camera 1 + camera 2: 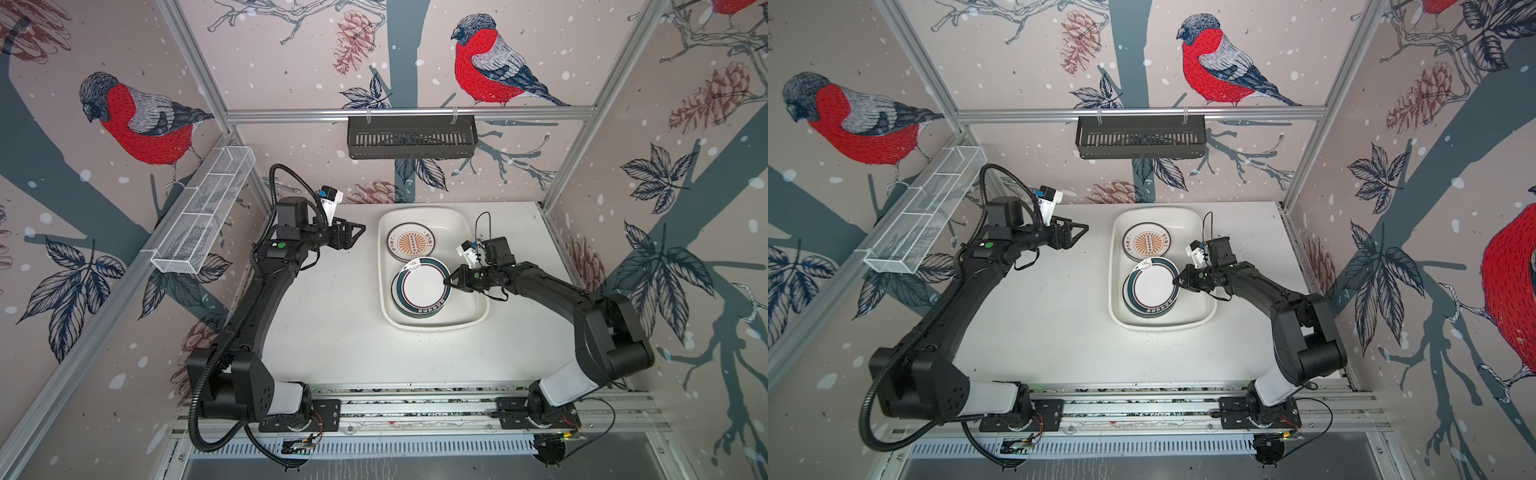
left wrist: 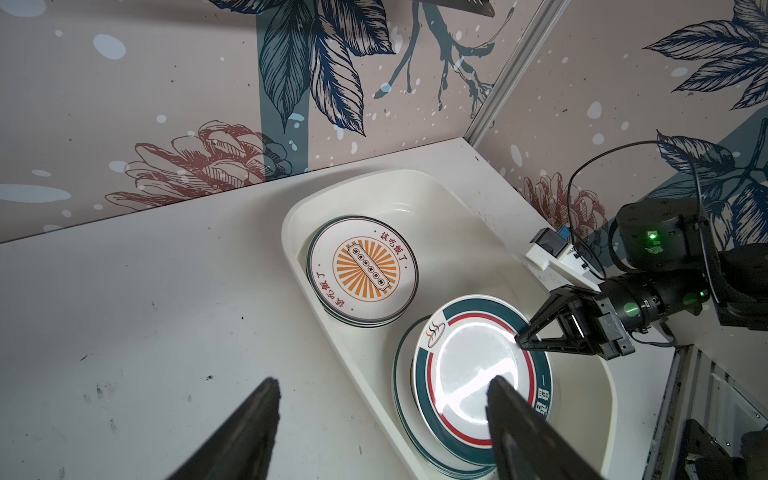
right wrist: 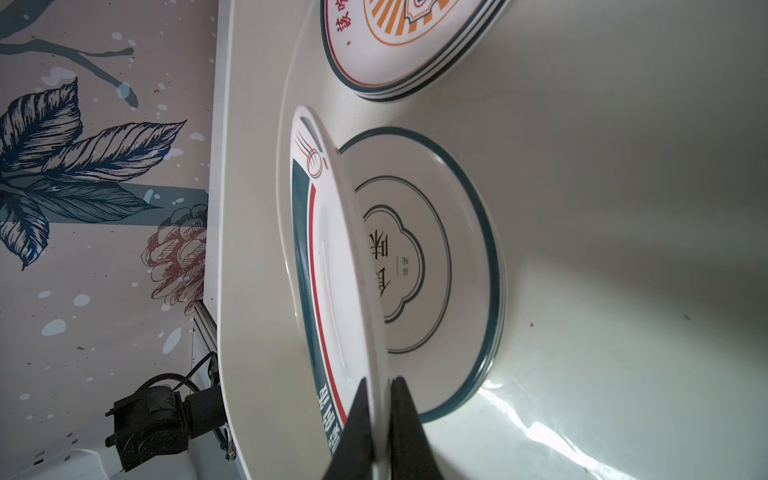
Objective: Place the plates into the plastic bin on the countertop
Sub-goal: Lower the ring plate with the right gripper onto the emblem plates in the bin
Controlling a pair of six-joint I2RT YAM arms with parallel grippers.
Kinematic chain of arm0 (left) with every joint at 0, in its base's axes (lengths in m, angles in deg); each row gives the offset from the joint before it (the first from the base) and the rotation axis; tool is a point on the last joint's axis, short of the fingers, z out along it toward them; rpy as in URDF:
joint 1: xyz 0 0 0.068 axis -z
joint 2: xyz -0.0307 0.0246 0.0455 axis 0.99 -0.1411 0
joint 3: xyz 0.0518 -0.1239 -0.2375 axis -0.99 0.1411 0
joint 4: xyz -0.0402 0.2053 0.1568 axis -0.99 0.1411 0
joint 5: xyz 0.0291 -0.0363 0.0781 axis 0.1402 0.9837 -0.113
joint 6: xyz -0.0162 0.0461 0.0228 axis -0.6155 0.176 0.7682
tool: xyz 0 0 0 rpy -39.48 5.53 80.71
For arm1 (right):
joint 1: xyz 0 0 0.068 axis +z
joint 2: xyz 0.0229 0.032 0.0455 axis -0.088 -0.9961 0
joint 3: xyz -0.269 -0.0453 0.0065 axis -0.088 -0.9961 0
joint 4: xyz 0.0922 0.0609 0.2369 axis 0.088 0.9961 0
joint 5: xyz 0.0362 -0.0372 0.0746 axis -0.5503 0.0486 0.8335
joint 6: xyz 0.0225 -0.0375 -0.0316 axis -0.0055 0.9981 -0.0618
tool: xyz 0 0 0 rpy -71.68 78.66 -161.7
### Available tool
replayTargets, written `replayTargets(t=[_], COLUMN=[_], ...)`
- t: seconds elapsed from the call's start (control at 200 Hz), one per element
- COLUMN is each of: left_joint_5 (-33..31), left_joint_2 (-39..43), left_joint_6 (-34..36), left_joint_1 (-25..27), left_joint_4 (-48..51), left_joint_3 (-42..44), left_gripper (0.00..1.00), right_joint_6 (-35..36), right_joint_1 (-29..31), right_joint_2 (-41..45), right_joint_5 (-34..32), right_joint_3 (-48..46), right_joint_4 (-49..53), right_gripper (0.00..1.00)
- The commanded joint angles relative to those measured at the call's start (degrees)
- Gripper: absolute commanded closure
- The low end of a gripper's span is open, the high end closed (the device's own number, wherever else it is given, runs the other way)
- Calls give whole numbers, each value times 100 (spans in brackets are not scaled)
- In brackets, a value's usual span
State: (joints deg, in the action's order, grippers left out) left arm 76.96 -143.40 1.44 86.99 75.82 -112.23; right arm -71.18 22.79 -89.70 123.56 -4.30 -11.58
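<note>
Right gripper [image 1: 448,281]: jaws pinch the right rim of a plate [image 1: 424,286], one left and one right of the rim in the right wrist view [image 3: 379,380].
Held plate: over the bin's near half, tilted, with the pinched edge raised. I cannot tell whether its far edge touches the stack below.
Stack below [image 3: 415,257]: green-rimmed plates lying flat on the bin floor. The top one bears a clover-shaped outline with dark characters.
Sunburst stack [image 1: 411,243]: in the bin's far half, just beside the near stack. The top plate has an orange rayed centre and red lettering.
Plastic bin [image 1: 473,307]: shallow white tub with rounded corners, a rolled rim and a glossy inside, standing right of centre on the counter [image 1: 324,311].
Left gripper [image 1: 358,237]: jaws spread and holding nothing, above bare counter left of the bin and well apart from the plates.
Counter: flat matt white with small dark specks and scuffs.
Black rack [image 1: 411,137]: slotted and dark, hung on the aluminium rail [image 1: 291,115] at the back wall, above the bin and apart from it.
Wire basket [image 1: 203,216]: long white mesh with dividers, fixed along the left wall.
In the way: the bin's right wall lies under the right arm's wrist.
Walls: paper printed with red-breasted birds, leaves and pine cones.
</note>
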Motion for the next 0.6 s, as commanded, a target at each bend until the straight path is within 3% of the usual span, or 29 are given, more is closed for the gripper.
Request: replayTargets(t=[0.0, 0.595], left_joint_5=[175, 140], left_joint_2=[-6, -61], left_joint_6=[8, 23], left_joint_1=[8, 47], left_joint_4=[-124, -92], left_joint_3=[-3, -38], left_gripper=[22, 22], right_joint_6=[76, 39], right_joint_1=[27, 84], right_joint_2=[-82, -261], right_joint_5=[117, 49], right_joint_3=[75, 111], right_joint_4=[27, -22], right_gripper=[89, 86])
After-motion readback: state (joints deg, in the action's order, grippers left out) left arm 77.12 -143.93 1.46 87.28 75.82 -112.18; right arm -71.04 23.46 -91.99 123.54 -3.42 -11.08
